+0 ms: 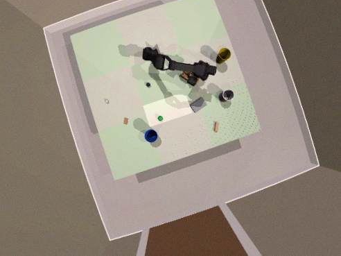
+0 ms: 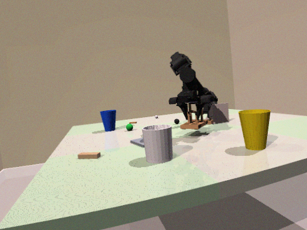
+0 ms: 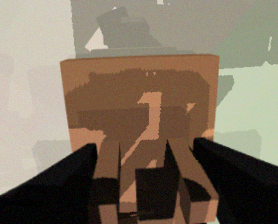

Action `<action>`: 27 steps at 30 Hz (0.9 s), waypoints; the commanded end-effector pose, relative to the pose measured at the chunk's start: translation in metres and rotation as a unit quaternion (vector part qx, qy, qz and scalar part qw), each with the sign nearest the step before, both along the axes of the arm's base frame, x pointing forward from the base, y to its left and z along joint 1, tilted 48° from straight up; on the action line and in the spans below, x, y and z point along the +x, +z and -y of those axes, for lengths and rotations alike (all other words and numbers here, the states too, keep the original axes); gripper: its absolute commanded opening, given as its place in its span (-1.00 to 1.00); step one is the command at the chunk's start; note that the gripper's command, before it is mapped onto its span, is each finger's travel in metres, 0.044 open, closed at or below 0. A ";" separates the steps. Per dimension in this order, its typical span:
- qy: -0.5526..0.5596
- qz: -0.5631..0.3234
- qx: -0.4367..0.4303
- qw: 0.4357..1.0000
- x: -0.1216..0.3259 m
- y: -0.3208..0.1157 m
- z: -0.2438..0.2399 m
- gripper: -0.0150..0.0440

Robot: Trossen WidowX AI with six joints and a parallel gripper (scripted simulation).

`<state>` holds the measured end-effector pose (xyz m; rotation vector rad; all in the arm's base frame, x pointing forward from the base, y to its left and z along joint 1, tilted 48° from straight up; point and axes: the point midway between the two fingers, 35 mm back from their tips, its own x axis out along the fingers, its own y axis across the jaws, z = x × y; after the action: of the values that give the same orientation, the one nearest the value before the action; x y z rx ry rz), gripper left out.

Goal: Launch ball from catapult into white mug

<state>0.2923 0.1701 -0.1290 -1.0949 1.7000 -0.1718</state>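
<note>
The wooden catapult (image 1: 184, 76) (image 2: 191, 126) (image 3: 140, 67) hangs slightly above the table, its shadow below it in the exterior view. My gripper (image 2: 192, 116) (image 3: 145, 149) is shut on the catapult's upright frame. The white mug (image 1: 227, 96) (image 2: 158, 144) stands upright, apart from the catapult. A green ball (image 1: 160, 118) (image 2: 129, 127), a black ball (image 1: 148, 84) (image 2: 176, 121) and a tiny whitish ball (image 1: 107, 101) (image 2: 156, 116) lie on the table. Whether anything sits in the catapult's cup is hidden.
A yellow cup (image 1: 224, 55) (image 2: 255, 131) and a blue cup (image 1: 151, 135) (image 2: 108, 121) stand upright. A flat grey slab (image 1: 198, 105) (image 2: 136, 142) lies near the mug. Small wooden blocks (image 1: 216, 127) (image 2: 89, 155) lie on the table.
</note>
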 end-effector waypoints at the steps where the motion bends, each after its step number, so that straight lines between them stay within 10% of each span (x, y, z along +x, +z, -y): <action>1: -0.001 0.003 0.000 1.000 0.001 -0.003 0.004 -0.49; 27: -0.005 0.005 0.000 1.000 0.002 -0.025 0.031 -0.49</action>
<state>0.2939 0.1386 -0.1545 -1.0849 1.6986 -0.1835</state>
